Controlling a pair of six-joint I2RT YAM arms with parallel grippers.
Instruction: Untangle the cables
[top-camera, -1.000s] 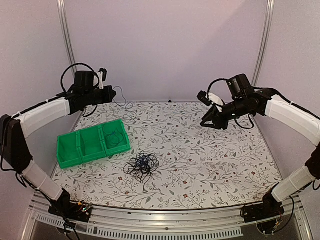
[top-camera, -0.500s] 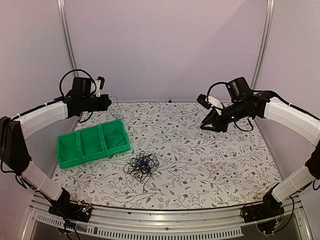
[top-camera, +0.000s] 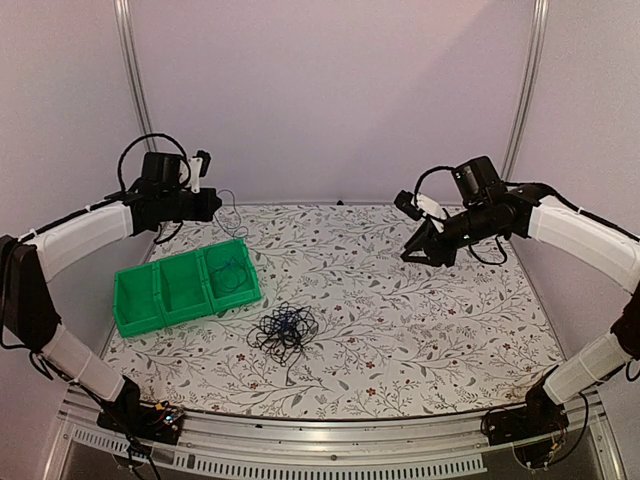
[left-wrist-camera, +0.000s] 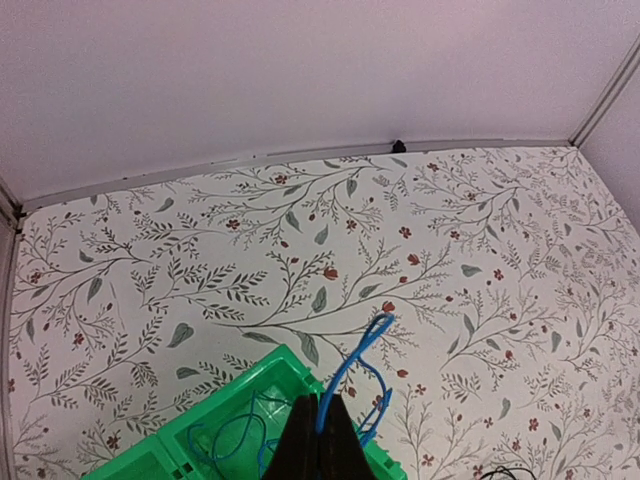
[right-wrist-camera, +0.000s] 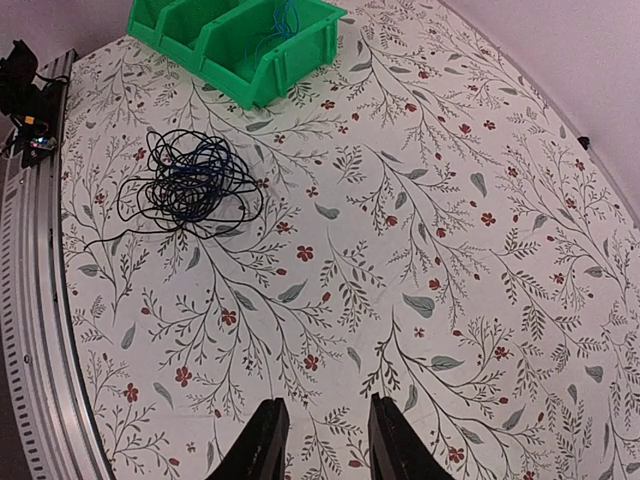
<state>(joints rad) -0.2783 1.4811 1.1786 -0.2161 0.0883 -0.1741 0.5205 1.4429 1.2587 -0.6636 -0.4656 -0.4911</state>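
The flower-patterned table (top-camera: 450, 330) carries a green bin (top-camera: 170, 318) with three compartments on its left side. Near the bin's right end lies the cable tangle (top-camera: 285, 330) — black strands with some blue, touched by neither arm. The right gripper (right-wrist-camera: 327, 445) hovers over the right side, jaws apart and empty. The left gripper (left-wrist-camera: 318, 450) hangs above the bin, jaws closed on a blue cable (left-wrist-camera: 352, 365) — its slack hangs free in the air.

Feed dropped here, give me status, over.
Left gripper shut on blue cable, above green bin. Right gripper open, empty. Tangle on table beside bin; nothing in the way.
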